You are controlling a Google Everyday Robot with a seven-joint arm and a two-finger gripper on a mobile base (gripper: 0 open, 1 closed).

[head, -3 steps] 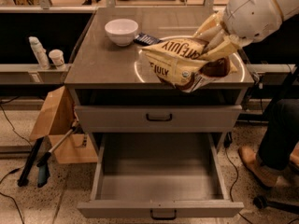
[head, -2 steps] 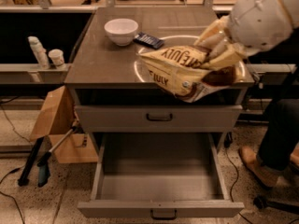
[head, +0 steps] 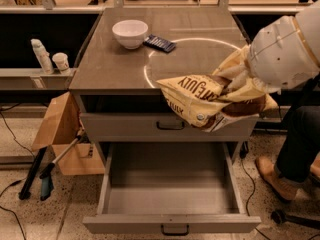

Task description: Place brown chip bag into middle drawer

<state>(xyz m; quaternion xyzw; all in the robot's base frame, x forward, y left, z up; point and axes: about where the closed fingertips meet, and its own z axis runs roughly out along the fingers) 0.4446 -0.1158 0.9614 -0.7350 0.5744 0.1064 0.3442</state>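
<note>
The brown chip bag (head: 205,101) is tan-yellow with a dark brown panel. It hangs in the air past the counter's front right edge, over the upper drawer front. My gripper (head: 239,80) is shut on the bag's right end, under the big white arm housing (head: 285,51). The middle drawer (head: 170,184) is pulled out wide below, grey and bare inside, with a small dark handle (head: 174,229) on its front. The bag is above the drawer's right half.
A white bowl (head: 130,33) and a small dark blue packet (head: 160,43) sit at the back of the counter (head: 110,66). The shut upper drawer front (head: 125,126) is above the open one. A cardboard box (head: 62,134) and tools stand at the left. A person's leg and shoe (head: 272,176) are at the right.
The gripper has carried the bag forward off the counter top and lower, so it now hangs past the front edge above the open drawer.
</note>
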